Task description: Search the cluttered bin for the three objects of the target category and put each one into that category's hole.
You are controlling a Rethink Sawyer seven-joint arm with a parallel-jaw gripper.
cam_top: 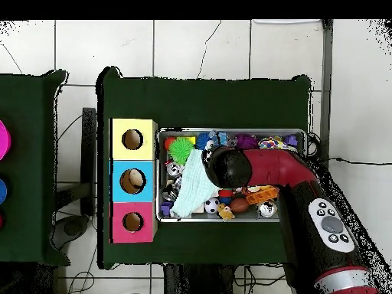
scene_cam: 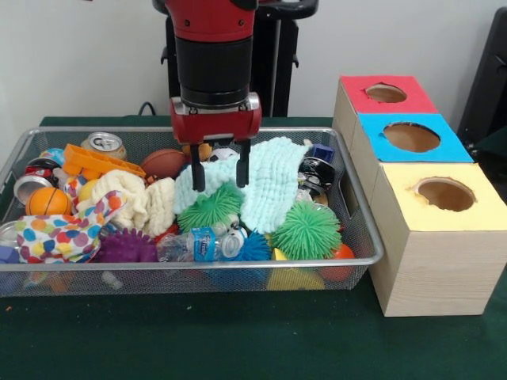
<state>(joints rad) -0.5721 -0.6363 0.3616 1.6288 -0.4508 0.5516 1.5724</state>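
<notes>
The wire mesh bin (scene_cam: pixel 198 267) is full of clutter; it also shows in the overhead view (cam_top: pixel 230 131). My gripper (scene_cam: pixel 219 180) hangs straight down over the bin's middle. It is open, with both black fingertips at the top of a pale blue-green cloth (scene_cam: pixel 273 186). Nothing is between the fingers. A green spiky ball (scene_cam: pixel 210 207) lies just below the gripper and a second one (scene_cam: pixel 306 229) to its right. In the overhead view the arm (cam_top: pixel 260 170) hides the gripper, and the cloth (cam_top: pixel 191 184) shows beside it.
Three wooden boxes with holes stand beside the bin: red top (scene_cam: pixel 386 93), blue top (scene_cam: pixel 410 137), yellow top (scene_cam: pixel 445 194). The bin also holds a cream cloth (scene_cam: pixel 131 198), a dotted cloth (scene_cam: pixel 59 233), a water bottle (scene_cam: pixel 198 244), a purple spiky ball (scene_cam: pixel 125 247), a football (scene_cam: pixel 165 162) and a can (scene_cam: pixel 103 144).
</notes>
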